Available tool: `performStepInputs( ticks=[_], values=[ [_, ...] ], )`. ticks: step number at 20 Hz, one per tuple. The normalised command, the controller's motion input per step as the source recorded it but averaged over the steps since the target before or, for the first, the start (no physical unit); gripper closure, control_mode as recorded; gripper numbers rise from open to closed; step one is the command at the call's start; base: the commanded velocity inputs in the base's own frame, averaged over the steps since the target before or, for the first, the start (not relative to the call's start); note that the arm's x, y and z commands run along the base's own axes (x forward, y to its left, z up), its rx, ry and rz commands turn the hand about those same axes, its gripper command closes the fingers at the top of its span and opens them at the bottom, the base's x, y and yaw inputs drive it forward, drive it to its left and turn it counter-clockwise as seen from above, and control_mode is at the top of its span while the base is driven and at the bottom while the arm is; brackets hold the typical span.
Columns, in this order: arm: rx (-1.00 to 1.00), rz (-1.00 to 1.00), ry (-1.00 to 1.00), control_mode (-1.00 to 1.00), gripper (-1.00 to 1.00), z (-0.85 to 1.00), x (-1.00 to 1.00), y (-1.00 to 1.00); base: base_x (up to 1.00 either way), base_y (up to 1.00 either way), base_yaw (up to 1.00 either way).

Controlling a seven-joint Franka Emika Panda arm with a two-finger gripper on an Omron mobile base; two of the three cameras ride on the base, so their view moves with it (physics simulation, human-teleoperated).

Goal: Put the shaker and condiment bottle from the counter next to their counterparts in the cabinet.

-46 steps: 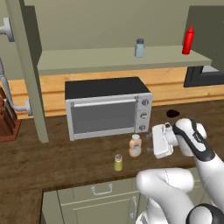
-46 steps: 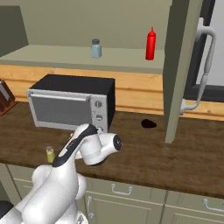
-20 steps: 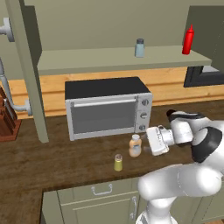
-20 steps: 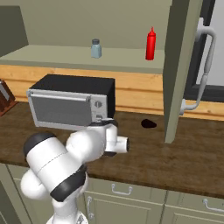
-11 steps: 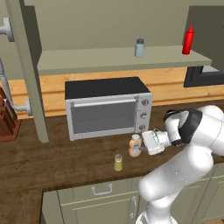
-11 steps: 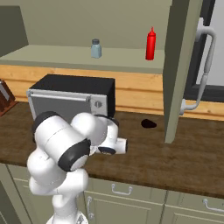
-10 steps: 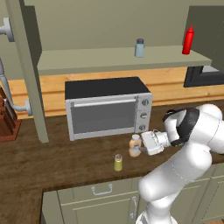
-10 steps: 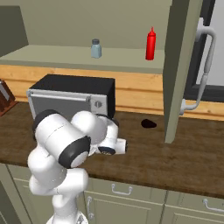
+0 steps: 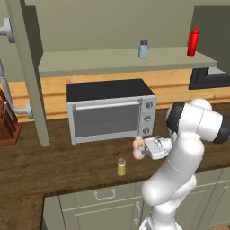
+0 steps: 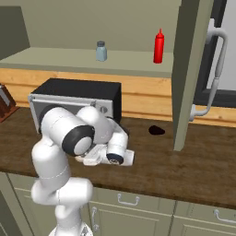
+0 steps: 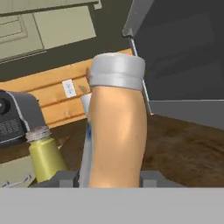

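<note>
The tan condiment bottle (image 9: 138,148) stands on the counter in front of the oven's right end. My gripper (image 9: 144,147) reaches it from the right and is shut on its body. In the hand view the bottle (image 11: 116,140) with its pale cap rises between the fingertips (image 11: 65,178), which press on both its sides. The yellow-olive shaker (image 9: 121,166) stands apart to the bottle's front left; the hand view has this shaker (image 11: 43,153) too. On the cabinet shelf (image 9: 103,63) stand the pale blue-grey shaker (image 9: 143,49) and the red squeeze bottle (image 9: 193,40).
A silver toaster oven (image 9: 110,110) sits on the wooden counter (image 9: 54,168) right behind the bottle. Open cabinet doors (image 9: 29,67) hang at both ends of the shelf. A small dark object (image 10: 156,130) lies on the counter to the right. A knife block (image 9: 6,121) stands far left.
The hand has swung left along the counter from beside the oven to the tan bottle, and its fingers now hold the bottle. The bottle has turned and shifted slightly in the grip; the shaker stays in place.
</note>
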Motion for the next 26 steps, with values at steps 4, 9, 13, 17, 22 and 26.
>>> performStepInputs(
  ticks=[4, 9, 13, 17, 22, 26],
  values=[
    [-0.02, -0.11, -0.29, -1.0, 1.0, 0.59, -0.71, 0.0, 0.0, 0.0, 0.0],
    [0.0, -0.23, -0.18, -1.0, 1.0, 0.9, -0.66, 0.0, 0.0, 0.0, 0.0],
    [0.0, -0.36, 0.0, -1.0, 1.0, 0.71, -0.8, -0.08, 0.0, 0.0, 0.0],
    [0.0, -0.34, 0.0, -1.0, 1.0, 0.64, -0.98, -0.24, 0.0, 0.0, 0.0],
    [0.0, -0.3, 0.0, -1.0, 1.0, 0.72, -0.84, -0.02, 0.0, 0.0, 0.0],
    [0.0, -0.32, 0.0, -1.0, 1.0, 0.76, -0.81, 0.0, 0.0, 0.0, 0.0]
  ],
)
